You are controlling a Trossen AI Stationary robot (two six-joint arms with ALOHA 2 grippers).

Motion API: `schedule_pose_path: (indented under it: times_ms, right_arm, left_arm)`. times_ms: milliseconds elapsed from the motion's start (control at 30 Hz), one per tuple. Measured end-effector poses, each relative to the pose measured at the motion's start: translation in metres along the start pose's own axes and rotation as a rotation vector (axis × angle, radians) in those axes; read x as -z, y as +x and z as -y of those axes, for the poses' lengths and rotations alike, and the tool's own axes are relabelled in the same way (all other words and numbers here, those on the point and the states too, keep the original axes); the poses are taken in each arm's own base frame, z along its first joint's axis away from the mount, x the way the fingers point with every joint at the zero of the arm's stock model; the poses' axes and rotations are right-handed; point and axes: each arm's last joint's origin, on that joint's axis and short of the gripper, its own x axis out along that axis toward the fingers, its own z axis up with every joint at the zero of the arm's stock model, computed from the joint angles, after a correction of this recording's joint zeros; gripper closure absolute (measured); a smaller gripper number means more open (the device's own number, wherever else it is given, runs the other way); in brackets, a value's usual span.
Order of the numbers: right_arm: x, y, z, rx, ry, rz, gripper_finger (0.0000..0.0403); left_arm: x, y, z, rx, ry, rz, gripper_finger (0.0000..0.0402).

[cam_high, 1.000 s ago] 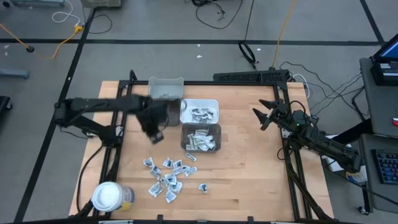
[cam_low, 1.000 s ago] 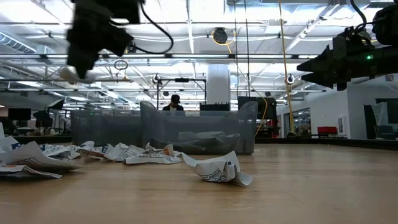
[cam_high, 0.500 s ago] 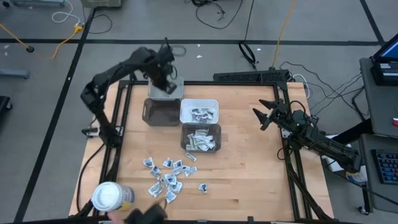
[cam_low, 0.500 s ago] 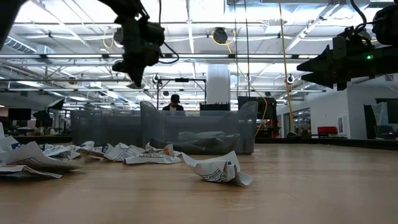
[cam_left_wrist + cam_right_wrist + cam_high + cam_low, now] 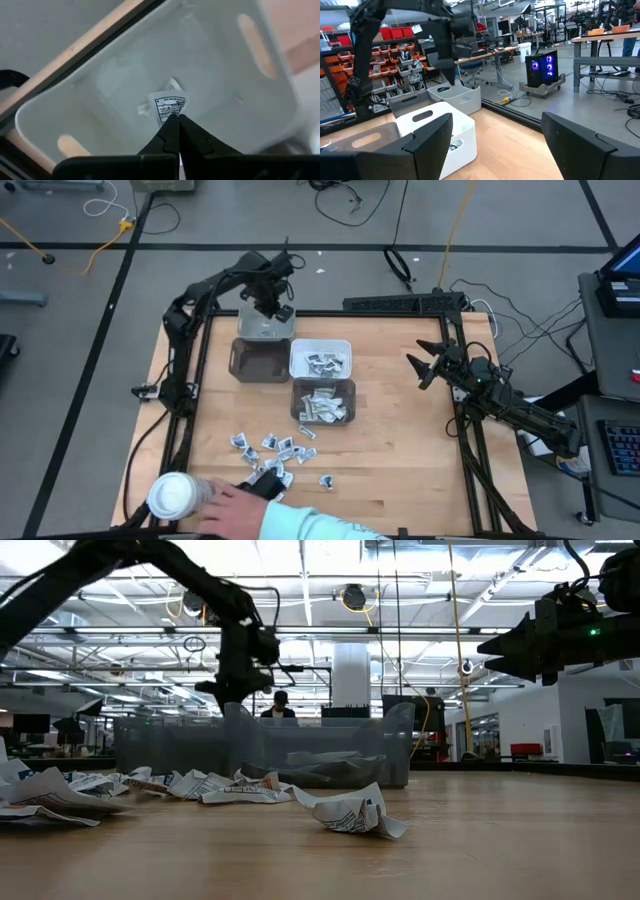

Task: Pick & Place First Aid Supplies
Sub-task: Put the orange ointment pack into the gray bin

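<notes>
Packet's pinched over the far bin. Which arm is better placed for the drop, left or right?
Left. The left gripper is shut on a packet directly above the far bin. The right gripper hangs open near the table's right edge, holding nothing, well away from the bins.

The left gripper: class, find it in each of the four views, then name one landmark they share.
High view: left gripper at the table's far edge, over the far grey bin.
Low view: left gripper hangs above the bins.
Left wrist view: left gripper shut on a packet over the bin.
Right wrist view: left gripper above the bin.
Shared landmark: that bin.
</notes>
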Motion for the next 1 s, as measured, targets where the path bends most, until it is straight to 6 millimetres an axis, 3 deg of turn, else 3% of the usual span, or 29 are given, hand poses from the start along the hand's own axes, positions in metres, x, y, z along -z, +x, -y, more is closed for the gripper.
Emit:
schedule_pose_path:
  times_ms: [167, 300, 600, 767, 1000]
  right_arm:
    - [0.0, 0.0, 0.0, 0.0, 0.0, 0.0, 0.0105]
    - [0.0, 0.0, 0.0, 0.0, 0.0, 0.0, 0.0105]
    - [0.0, 0.0, 0.0, 0.0, 0.0, 0.0, 0.0105]
    - [0.0, 0.0, 0.0, 0.0, 0.0, 0.0, 0.0105]
    - [0.0, 0.0, 0.0, 0.0, 0.0, 0.0, 0.0105]
  left_arm:
    - [-0.011, 0.028, 0.005, -0.02, 0.0, -0.027, 0.0401]
    - [-0.01, 0.031, 0.01, -0.025, 0.004, -0.038, 0.0379]
    - [-0.01, 0.03, 0.012, -0.048, 0.031, -0.036, 0.0232]
    - [0.005, 0.0, 0.015, -0.035, 0.032, 0.001, 0.0165]
    - [0.045, -0.049, 0.042, -0.049, 0.151, 0.032, 0.0126]
